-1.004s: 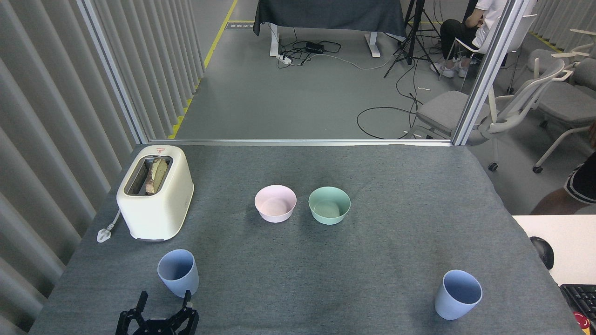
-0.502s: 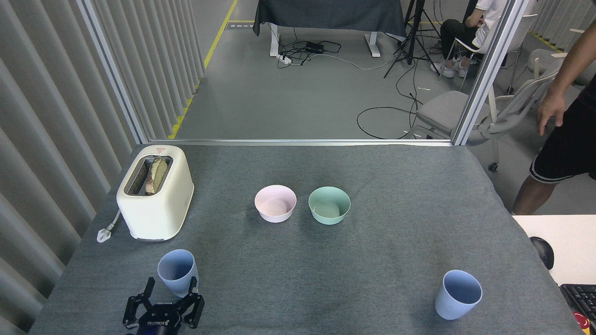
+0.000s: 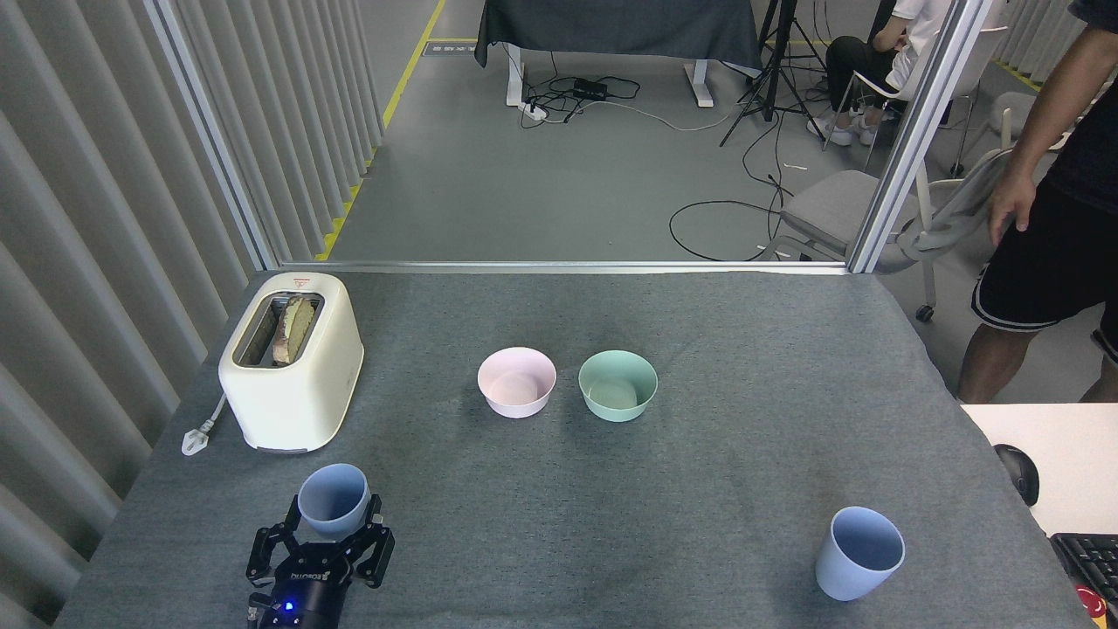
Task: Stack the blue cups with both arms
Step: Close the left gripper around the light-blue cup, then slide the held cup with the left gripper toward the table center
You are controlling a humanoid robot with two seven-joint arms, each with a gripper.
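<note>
Head view of the cup-stacking task at the reach-to-grasp stage. The left gripper [image 3: 330, 524], fingers [image 3: 374, 515] spread open, straddles the upper body of one blue cup [image 3: 333, 500] near the table's [image 3: 751, 349] front-left corner, just in front of the toaster [image 3: 293, 360]; this placement suits a side grasp, though no closure is evident. The second blue cup [image 3: 859, 552] stands upright and unattended near the front-right corner, well apart, presumably left for the right gripper, which is out of view.
</note>
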